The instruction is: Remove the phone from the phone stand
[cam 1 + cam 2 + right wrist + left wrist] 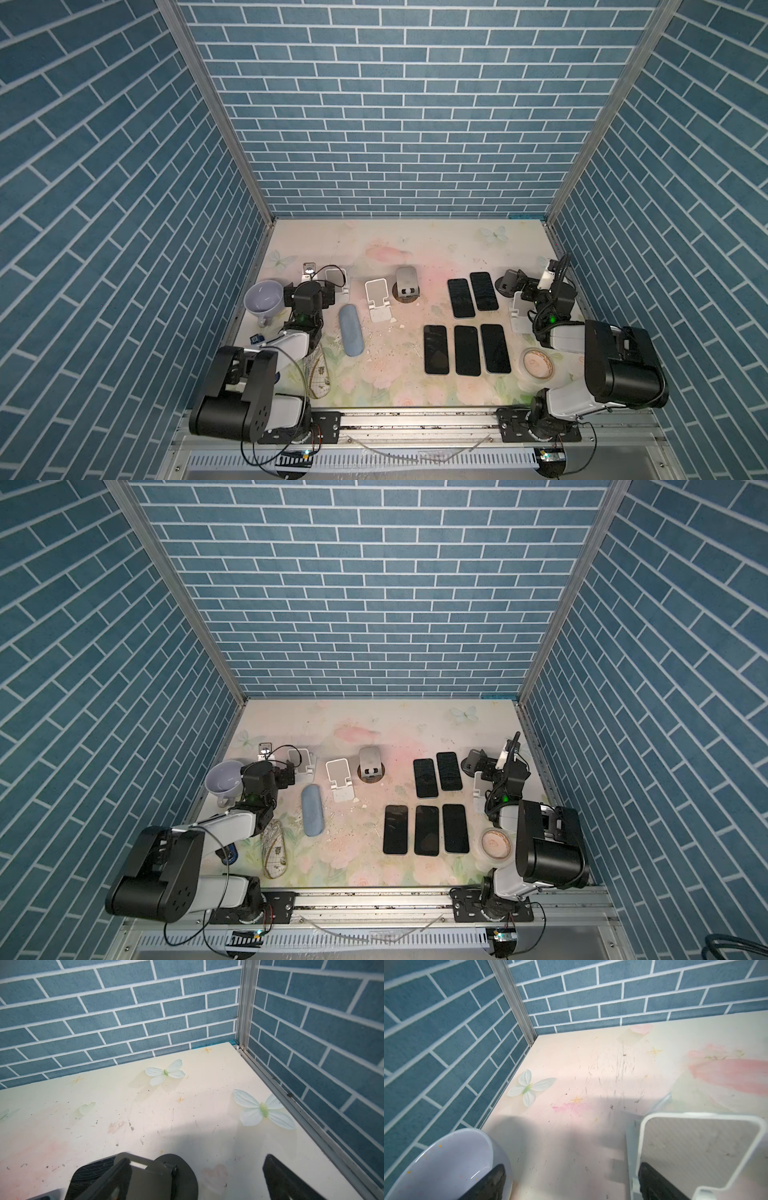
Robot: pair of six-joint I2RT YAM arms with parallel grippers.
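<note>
Left tool [571, 1180], right tool [197, 1167] spread, empty. Phones [460, 298]: rigid, thin, likely slick glass; pinch across long edges.

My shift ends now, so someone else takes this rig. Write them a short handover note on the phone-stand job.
Left gripper: open, empty, near the mug and a white stand.
Right gripper: open, empty, by the black stand.
Phones: five phones lie flat on the table, none on a stand.
Done: no visible stand carries a phone.
To do: apparently nothing; recheck each stand up close.
</note>
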